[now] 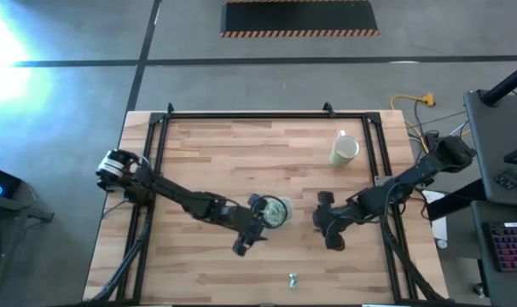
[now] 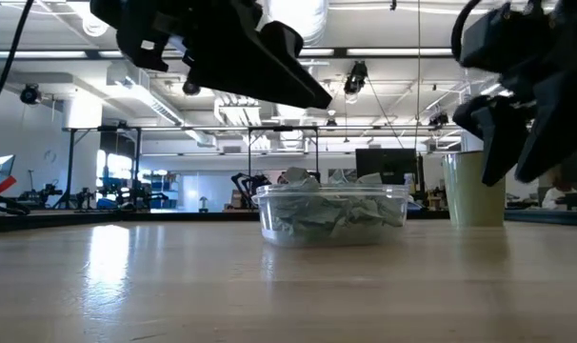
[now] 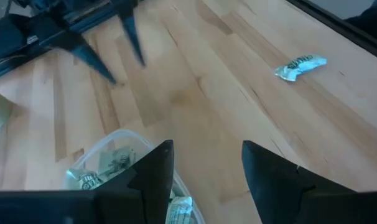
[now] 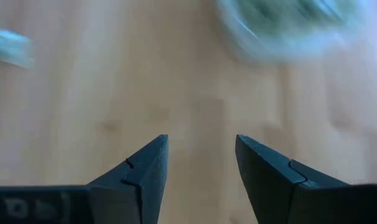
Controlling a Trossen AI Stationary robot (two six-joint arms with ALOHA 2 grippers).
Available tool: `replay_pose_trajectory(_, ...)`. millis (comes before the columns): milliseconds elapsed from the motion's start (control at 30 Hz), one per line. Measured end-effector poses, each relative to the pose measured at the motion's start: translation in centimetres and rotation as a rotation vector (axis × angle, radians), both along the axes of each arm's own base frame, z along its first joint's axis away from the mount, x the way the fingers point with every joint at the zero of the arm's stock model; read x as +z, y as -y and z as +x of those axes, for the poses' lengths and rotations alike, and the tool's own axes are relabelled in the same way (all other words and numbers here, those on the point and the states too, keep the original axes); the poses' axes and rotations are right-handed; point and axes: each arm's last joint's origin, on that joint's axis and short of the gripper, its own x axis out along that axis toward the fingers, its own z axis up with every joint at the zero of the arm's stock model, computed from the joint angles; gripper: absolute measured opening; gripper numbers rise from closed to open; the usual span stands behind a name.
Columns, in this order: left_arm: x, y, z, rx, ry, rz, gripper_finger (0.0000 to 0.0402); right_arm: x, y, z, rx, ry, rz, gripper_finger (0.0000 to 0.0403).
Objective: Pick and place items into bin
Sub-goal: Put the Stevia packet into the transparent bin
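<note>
Pale wood near the table's front edge carries one stray wrapped item [image 1: 292,278]. Farther in, the left gripper [image 1: 260,223] hangs open beside the bin [image 1: 277,211], apparently emptied; the right gripper [image 1: 327,228], open and empty, moves nearby.
</note>
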Motion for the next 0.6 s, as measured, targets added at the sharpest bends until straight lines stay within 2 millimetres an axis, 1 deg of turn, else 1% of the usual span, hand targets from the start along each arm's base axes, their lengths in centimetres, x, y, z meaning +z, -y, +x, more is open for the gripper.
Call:
replay_pose_trajectory(67,0.1,0.2,-0.2,-0.005,-0.004,0.006,0.0173,0.3,-0.7,0.5,0.084,0.066,0.061,0.018)
replay_pose_trajectory(133,0.5,0.2,-0.6,0.015,-0.009,0.026,0.0173,0.9,-1.5,1.0,0.213,0.176,0.128,0.018)
replay_pose_trajectory(233,1.0,-0.1,-1.8,0.115,-0.062,0.073,0.0173,1.2,-2.8,1.5,0.373,0.31,0.172,0.018)
replay_pose_trajectory(300,0.9,-0.6,-2.9,0.199,-0.107,0.088,0.0173,0.7,-3.4,1.3,0.428,0.318,0.152,0.018)
replay_pose_trajectory(400,0.9,-1.1,-4.4,0.275,-0.13,0.077,0.0173,-0.3,-4.2,1.7,0.45,0.32,0.147,0.018)
replay_pose_trajectory(433,1.0,-1.2,-4.8,0.285,-0.118,0.059,0.0173,-0.7,-4.4,1.9,0.451,0.322,0.148,0.018)
replay_pose_trajectory(533,0.7,-1.6,-6.4,0.315,-0.109,0.044,0.0173,-2.2,-5.1,2.8,0.465,0.341,0.159,0.018)
replay_pose_trajectory(600,0.6,-2.0,-7.5,0.346,-0.098,0.028,0.0173,-3.0,-5.7,3.5,0.507,0.344,0.184,0.018)
